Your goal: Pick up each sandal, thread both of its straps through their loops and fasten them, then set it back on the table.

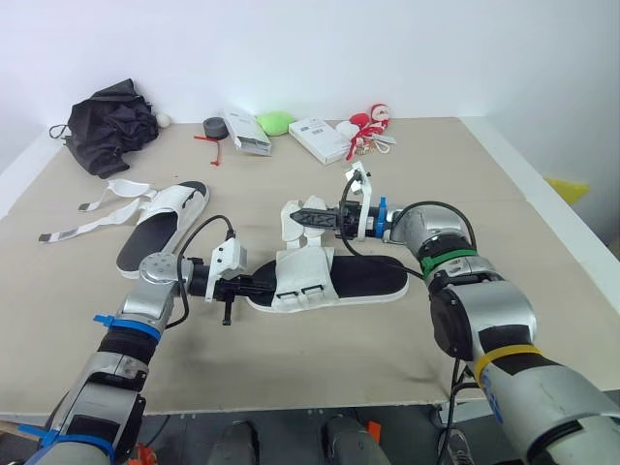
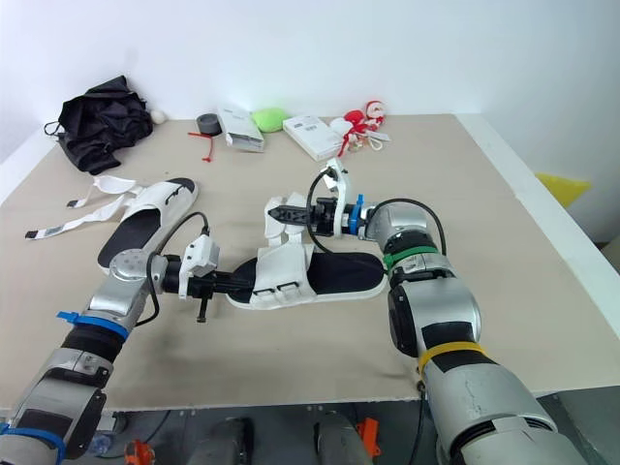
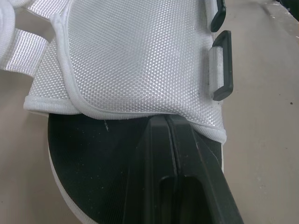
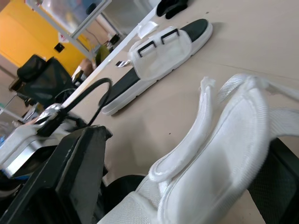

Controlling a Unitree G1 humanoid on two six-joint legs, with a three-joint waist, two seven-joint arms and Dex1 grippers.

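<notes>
Beige flat counter [image 1: 436, 174] carries everything. Near sandal, black footbed w/ white mesh upper [image 1: 368, 279], lies flat at centre. Its long axis runs L–R across robot's front, upper end toward L arm, bare heel end toward R arm. Second sandal of same make [image 1: 160, 228] is well apart at far L, straps splayed loose.

L tool [image 1: 250, 287] is at near sandal's upper end. Its fingers [image 3: 187, 177] are pressed together, tips on footbed just under mesh edge, prob. pinning it down.

R tool [image 1: 308, 219] comes in over far side and is beside white woven strap flap [image 4: 224, 140], holding nothing.

Black rectangular loops [image 3: 222, 65] sit on robot-side face of upper, so strap lies across upper from them. Next pull prob. goes toward robot, w/ R arm doing it.
</notes>
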